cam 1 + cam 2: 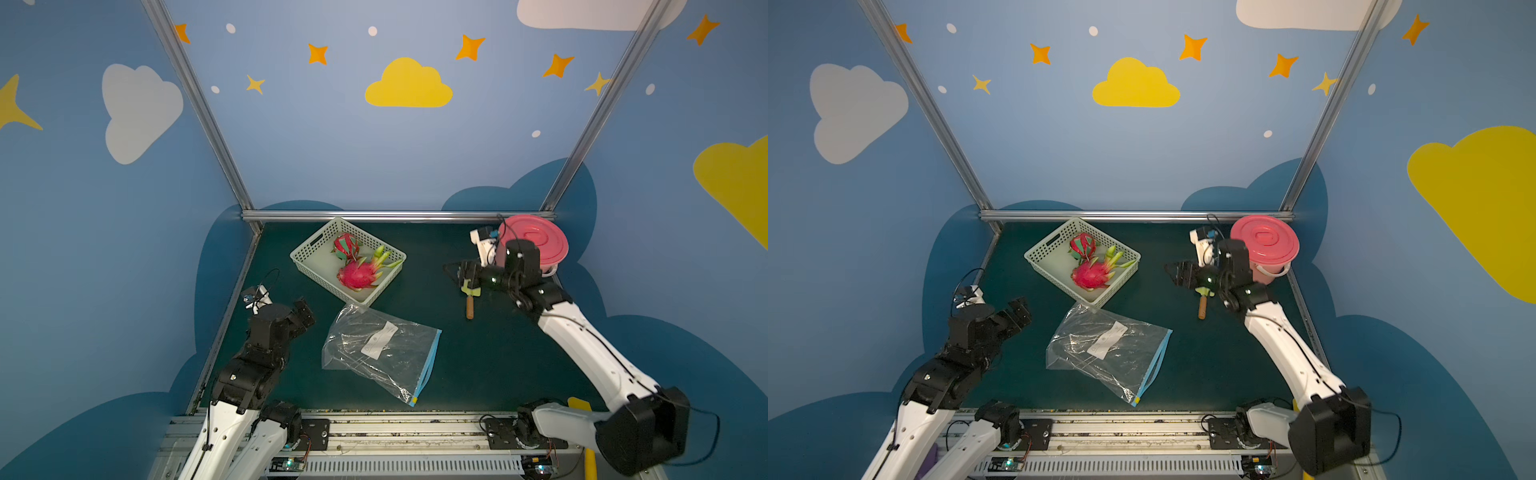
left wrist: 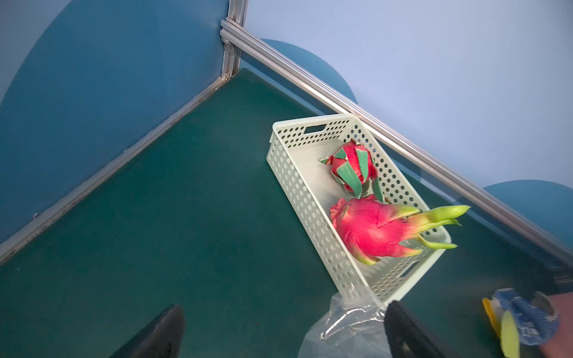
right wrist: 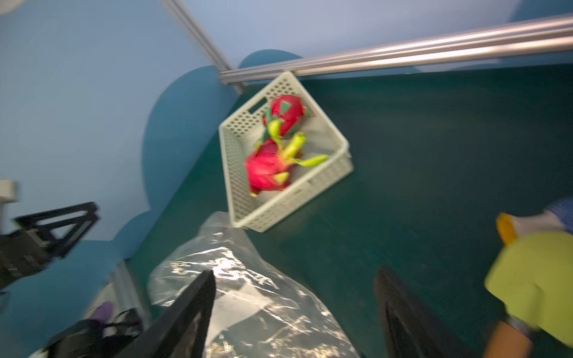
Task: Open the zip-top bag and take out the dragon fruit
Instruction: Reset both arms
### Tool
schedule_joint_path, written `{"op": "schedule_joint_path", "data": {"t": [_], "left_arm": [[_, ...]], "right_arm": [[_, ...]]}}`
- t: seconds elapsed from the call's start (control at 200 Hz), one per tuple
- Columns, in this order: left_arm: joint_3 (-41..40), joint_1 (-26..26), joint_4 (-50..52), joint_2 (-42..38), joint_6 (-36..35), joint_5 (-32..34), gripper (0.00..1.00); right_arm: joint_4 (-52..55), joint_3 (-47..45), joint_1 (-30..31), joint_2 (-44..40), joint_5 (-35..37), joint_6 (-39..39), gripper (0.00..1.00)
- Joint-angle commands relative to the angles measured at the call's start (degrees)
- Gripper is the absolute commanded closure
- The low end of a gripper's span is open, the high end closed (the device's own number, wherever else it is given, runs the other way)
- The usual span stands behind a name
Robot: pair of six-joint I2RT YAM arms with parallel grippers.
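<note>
Dragon fruit [image 1: 358, 274] in basket [image 1: 322, 266] — zip-top bag [image 1: 399, 361] alongside

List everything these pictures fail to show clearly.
- Bag label: print too small to read in both top views, smeared in the right wrist view.
- Zip strip: sealed or open, too fine to tell.
- Wooden-handled tool: head mostly under the right arm in both top views, blurred in the right wrist view.
- Pink bucket: body mostly hidden by its lid and that arm.
</note>
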State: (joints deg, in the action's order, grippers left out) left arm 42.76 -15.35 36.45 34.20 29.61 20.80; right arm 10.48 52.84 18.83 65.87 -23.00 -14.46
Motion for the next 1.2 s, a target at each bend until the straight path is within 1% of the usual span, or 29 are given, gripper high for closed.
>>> {"op": "schedule_joint_path", "data": {"t": [0.0,0.075,0.145,0.235,0.32,0.441,0.501,0.561,0.656,0.771,0.876,0.986,1.041,1.136,1.191], "left_arm": [[-1.3,0.4,-5.2,1.7,-5.8,4.1,0.00],[-3.1,0.3,-8.2,2.8,-8.3,5.7,0.00],[-5.8,0.4,-13.1,3.7,-9.1,7.3,0.00],[-8.8,1.0,-18.0,5.5,-10.1,8.5,0.00],[-9.0,2.3,-18.4,7.2,-9.5,7.7,0.00],[-8.9,3.4,-15.9,8.0,-9.5,6.2,0.00],[-8.8,4.4,-14.0,8.1,-9.1,5.9,0.00],[-9.2,5.3,-13.3,7.9,-8.9,5.9,0.00],[-11.5,6.8,-17.1,7.0,-10.0,5.8,0.00],[-14.0,9.0,-24.2,7.4,-13.4,4.1,0.00],[-14.7,11.5,-28.6,12.2,-12.8,3.6,0.00],[-16.9,13.3,-38.6,19.7,-13.9,2.9,0.00],[-17.9,14.0,-44.1,23.9,-14.4,2.4,0.00],[-18.6,14.8,-51.4,32.0,-14.7,1.8,0.00],[-19.6,14.8,-56.7,35.3,-15.7,1.4,0.00]], "right_arm": [[-6.8,-9.1,-3.4,-8.0,9.2,9.1,0.17],[-8.7,-14.8,-7.3,-11.5,10.2,10.3,0.15],[-10.2,-18.9,-11.9,-12.2,10.3,10.3,0.14],[-12.2,-21.0,-18.4,-10.0,8.4,10.7,0.14],[-13.8,-20.9,-21.6,-7.4,7.0,12.0,0.14],[-13.4,-19.8,-22.0,-4.8,6.3,14.5,0.14],[-12.9,-19.4,-22.0,-3.7,6.2,14.4,0.14],[-14.9,-20.3,-21.9,-3.0,5.9,14.5,0.14],[-22.0,-22.8,-22.0,0.2,6.7,13.6,0.14],[-28.2,-23.0,-21.7,6.0,5.0,14.0,0.14],[-34.1,-23.4,-21.4,11.0,4.4,14.8,0.14],[-40.0,-24.1,-21.3,15.3,5.3,14.5,0.14],[-39.1,-23.1,-20.9,15.8,4.4,16.5,0.14],[-44.5,-25.3,-20.2,16.8,4.2,18.1,0.14],[-48.8,-27.6,-20.1,17.1,3.8,18.4,0.14]]}}
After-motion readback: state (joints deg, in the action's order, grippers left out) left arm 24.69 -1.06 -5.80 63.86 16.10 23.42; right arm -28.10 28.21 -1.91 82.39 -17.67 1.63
